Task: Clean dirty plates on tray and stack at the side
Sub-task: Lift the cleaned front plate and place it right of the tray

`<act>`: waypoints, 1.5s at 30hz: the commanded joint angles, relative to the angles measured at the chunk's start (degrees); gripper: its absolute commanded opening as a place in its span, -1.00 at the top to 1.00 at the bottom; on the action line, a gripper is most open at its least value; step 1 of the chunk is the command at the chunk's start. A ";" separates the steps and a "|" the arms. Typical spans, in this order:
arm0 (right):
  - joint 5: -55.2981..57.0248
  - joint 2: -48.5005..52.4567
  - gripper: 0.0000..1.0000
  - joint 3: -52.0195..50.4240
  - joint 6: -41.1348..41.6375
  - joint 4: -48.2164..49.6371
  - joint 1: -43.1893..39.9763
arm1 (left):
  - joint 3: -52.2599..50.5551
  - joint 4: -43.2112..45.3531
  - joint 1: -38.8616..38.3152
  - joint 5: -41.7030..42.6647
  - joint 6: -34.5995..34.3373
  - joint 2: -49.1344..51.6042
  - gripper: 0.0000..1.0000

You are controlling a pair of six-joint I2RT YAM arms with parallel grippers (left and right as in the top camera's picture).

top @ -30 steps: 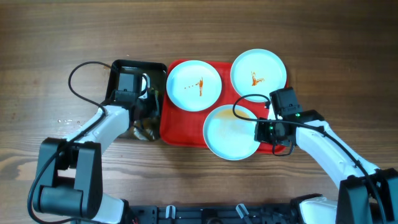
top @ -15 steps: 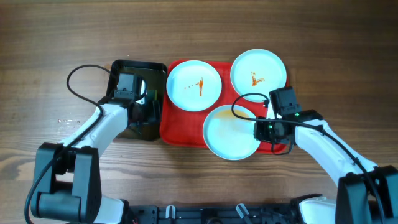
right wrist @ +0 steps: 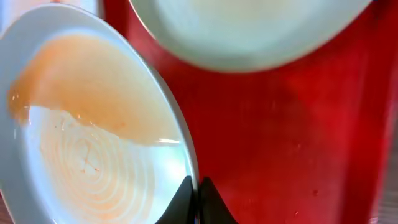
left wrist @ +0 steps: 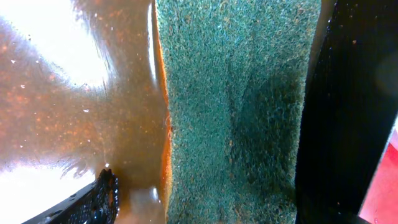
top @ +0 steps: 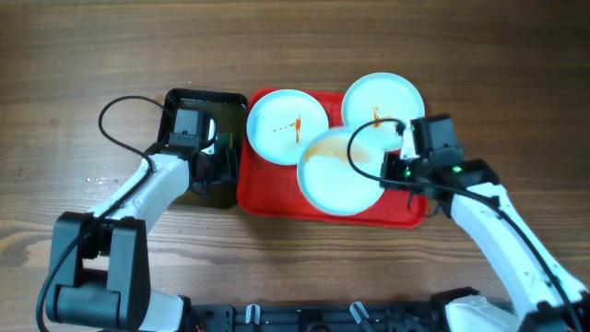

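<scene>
A tilted plate with pooled orange liquid is pinched by the right claw over the tray; brown water and a sponge are held in the black pan; the left claw is open.

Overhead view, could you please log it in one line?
right gripper: shut on plate, tilted | over red tray | left gripper: in black pan

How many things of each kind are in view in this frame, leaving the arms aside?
Plates: 3
Red tray: 1
Black pan: 1
Green scouring pad: 1
Total: 6
</scene>
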 commanded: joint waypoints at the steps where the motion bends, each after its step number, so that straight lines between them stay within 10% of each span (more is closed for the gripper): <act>1: 6.19 -1.77 0.91 5.29 -1.79 -1.25 0.22 | 0.57 -0.20 0.11 -0.13 0.07 -0.72 -0.61; 13: 46.45 -1.77 0.91 7.93 -13.07 2.95 14.29 | 0.57 -0.20 0.11 -0.13 0.07 -0.72 -0.65; 32: 64.24 -1.75 0.91 7.93 -46.62 17.22 19.17 | 0.57 0.50 0.11 -0.13 0.09 -0.72 -0.62; 38: 63.67 -1.75 0.91 7.93 -41.13 17.57 19.08 | 0.57 0.63 0.11 -0.13 0.07 -0.74 -0.62; 45: 44.26 -1.73 0.91 7.93 -3.67 7.76 9.25 | 0.57 0.63 0.11 -0.13 0.09 -0.72 -0.62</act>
